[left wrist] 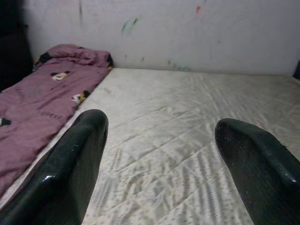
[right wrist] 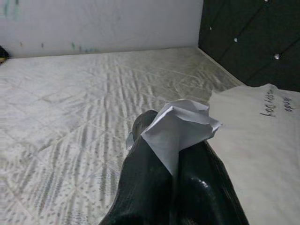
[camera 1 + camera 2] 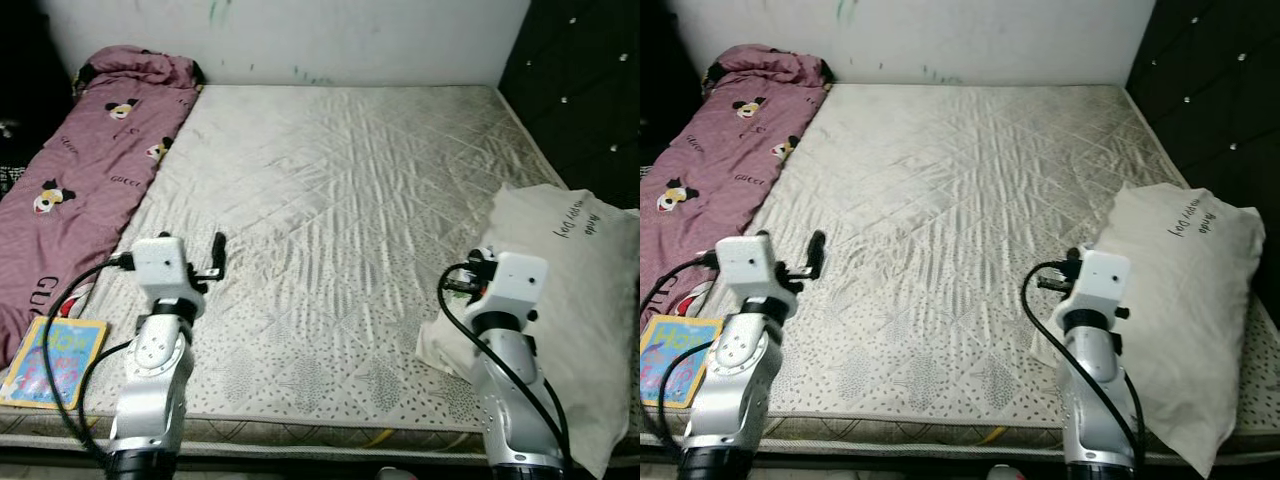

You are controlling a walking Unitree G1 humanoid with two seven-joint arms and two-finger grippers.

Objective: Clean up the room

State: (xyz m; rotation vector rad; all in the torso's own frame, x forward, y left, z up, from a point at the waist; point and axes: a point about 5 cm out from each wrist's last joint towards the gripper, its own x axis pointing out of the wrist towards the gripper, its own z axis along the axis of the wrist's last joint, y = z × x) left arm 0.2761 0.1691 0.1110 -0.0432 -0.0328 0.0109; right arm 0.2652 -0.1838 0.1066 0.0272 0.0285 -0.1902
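Our right claw (image 2: pixel 171 154) is clamped on a crumpled white paper (image 2: pixel 180 129), held above the mattress (image 3: pixel 340 220) just beside the white pillow (image 3: pixel 570 290); its right fingertip is buried under the paper. Our left claw (image 1: pixel 159 136) hangs with fingers apart over the mattress, near the pink blanket (image 3: pixel 90 170). We see a colourful book (image 3: pixel 55 360) partly cut off behind the left arm.

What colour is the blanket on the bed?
Pink-purple, with cartoon mouse faces; the blanket shows best in the left eye view.

Quilted mattress (image 3: pixel 340 230) — satiny sheen; crumpled white paper (image 2: pixel 180 126); glossy black fingers (image 1: pixel 70 173); matt cotton blanket (image 3: pixel 85 190).
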